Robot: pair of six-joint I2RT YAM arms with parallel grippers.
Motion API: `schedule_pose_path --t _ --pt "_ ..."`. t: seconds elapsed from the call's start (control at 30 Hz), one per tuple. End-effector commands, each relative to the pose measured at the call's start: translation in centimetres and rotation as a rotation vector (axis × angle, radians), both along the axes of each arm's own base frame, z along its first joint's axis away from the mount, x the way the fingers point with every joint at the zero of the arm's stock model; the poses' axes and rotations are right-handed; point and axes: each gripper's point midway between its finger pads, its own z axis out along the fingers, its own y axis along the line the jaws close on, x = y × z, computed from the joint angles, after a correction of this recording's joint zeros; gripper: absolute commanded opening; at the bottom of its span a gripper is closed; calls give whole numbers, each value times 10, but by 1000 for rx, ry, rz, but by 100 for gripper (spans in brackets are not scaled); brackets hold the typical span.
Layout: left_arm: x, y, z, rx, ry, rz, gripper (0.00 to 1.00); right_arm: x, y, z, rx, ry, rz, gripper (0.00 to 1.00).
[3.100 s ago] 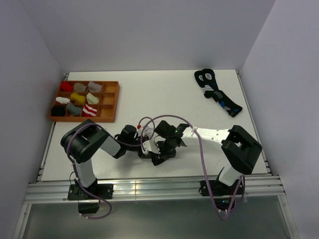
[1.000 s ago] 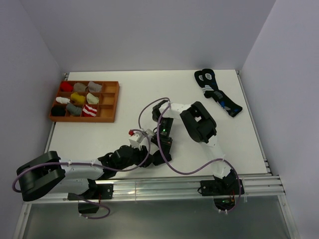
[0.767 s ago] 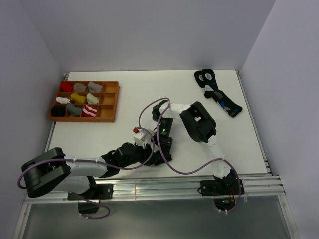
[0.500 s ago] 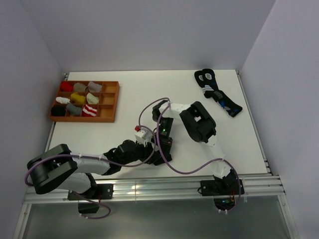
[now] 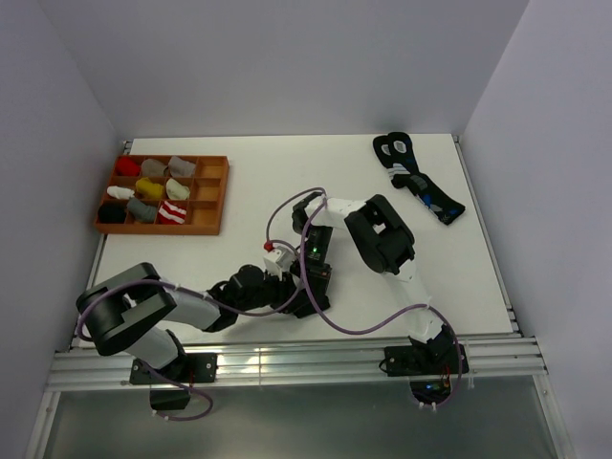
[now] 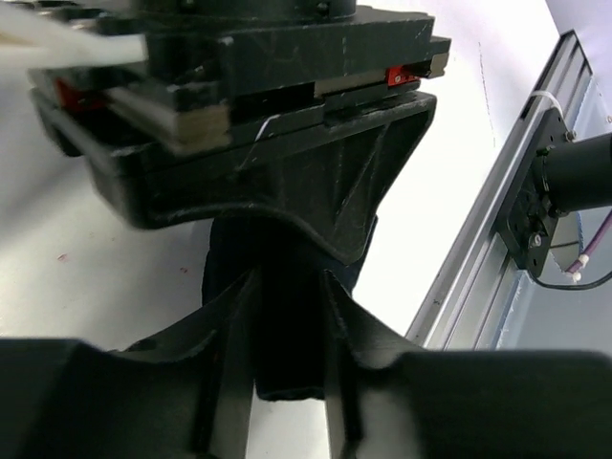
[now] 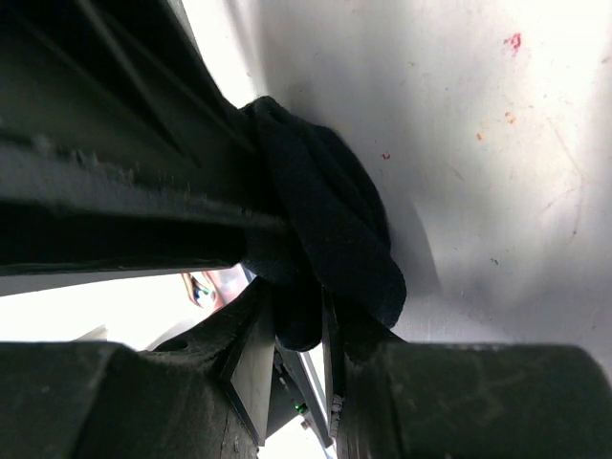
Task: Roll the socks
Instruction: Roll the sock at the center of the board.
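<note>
Our left jaws and right jaws are both narrowly parted, clamped on the black sock (image 7: 330, 215).

On the surface (image 5: 287, 182), far left: compartment tray (image 5: 163, 229) with sock bundles (image 5: 153, 187) in its cells. Far right, toward the back: long socks (image 5: 418, 182), well apart from the tray. Near the front edge, at the middle: sock (image 7: 330, 220) on the surface, between left tool (image 6: 285, 296) and right tool (image 7: 298, 330).

Likely a robotics lab: plain booth walls (image 5: 287, 57), aluminium-framed white table (image 5: 287, 177).
</note>
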Motion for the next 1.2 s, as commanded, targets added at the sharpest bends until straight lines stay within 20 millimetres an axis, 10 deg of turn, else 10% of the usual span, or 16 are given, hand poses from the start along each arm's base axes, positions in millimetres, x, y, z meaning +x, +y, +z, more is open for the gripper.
schedule_pose_path --t 0.0,0.2,1.17 --pt "3 -12 6 -27 -4 -34 33 24 -6 -35 -2 -145 65 24" --pt "1 -10 -14 38 67 -23 0 31 -1 -37 10 -219 39 27" --pt "6 15 -60 193 272 66 0 74 -21 20 173 -576 -230 64"
